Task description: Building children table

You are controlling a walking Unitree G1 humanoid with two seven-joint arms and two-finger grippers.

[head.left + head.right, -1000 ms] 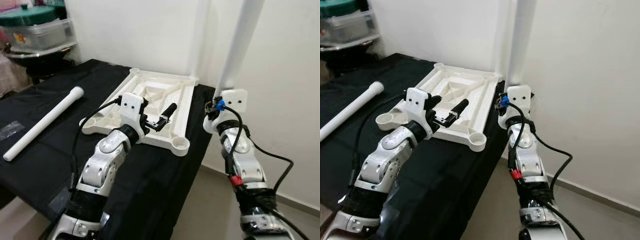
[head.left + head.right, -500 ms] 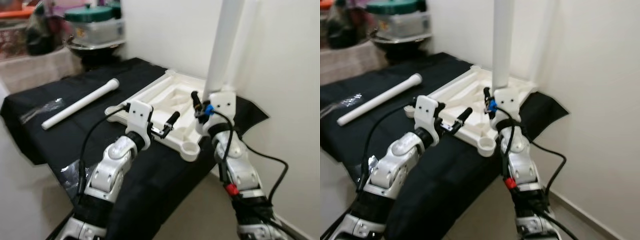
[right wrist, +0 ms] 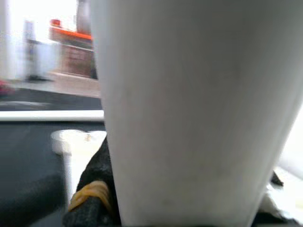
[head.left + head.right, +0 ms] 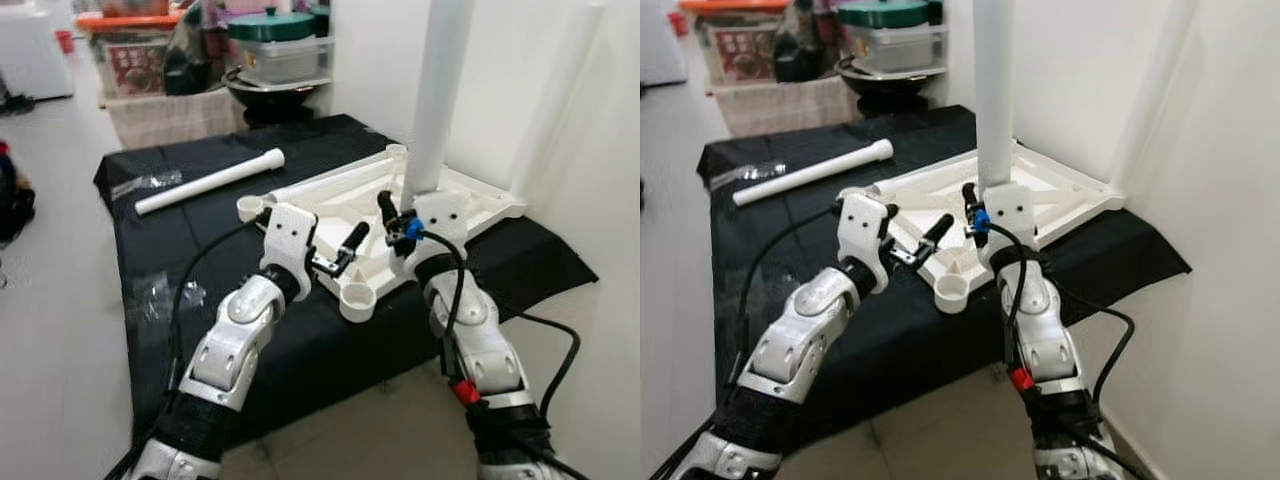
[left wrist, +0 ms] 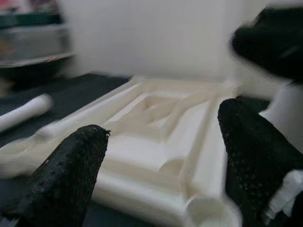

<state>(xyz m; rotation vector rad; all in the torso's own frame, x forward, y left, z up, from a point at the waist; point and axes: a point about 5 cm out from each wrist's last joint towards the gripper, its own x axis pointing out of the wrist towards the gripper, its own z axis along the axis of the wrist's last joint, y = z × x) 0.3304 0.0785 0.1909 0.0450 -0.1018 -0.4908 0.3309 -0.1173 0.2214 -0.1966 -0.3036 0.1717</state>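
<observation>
A tall white plastic table leg (image 4: 438,95) is held upright, clamped in the right end effector (image 4: 398,215), above the inverted white tabletop (image 4: 480,205); seating in the socket (image 4: 359,297) below is judged next, while the left end effector (image 4: 338,252) hovers released.

Camera swung round: floor and shelf clutter now visible at left, whole black-draped table (image 4: 150,290) in frame. Right gripper (image 4: 398,222) with upright white leg tube (image 4: 436,100) carried from off table's edge, beside wall, to over inverted white tabletop (image 4: 470,205). Left gripper (image 4: 340,250) still hovering, fingers apart, over tabletop's near edge.
</observation>
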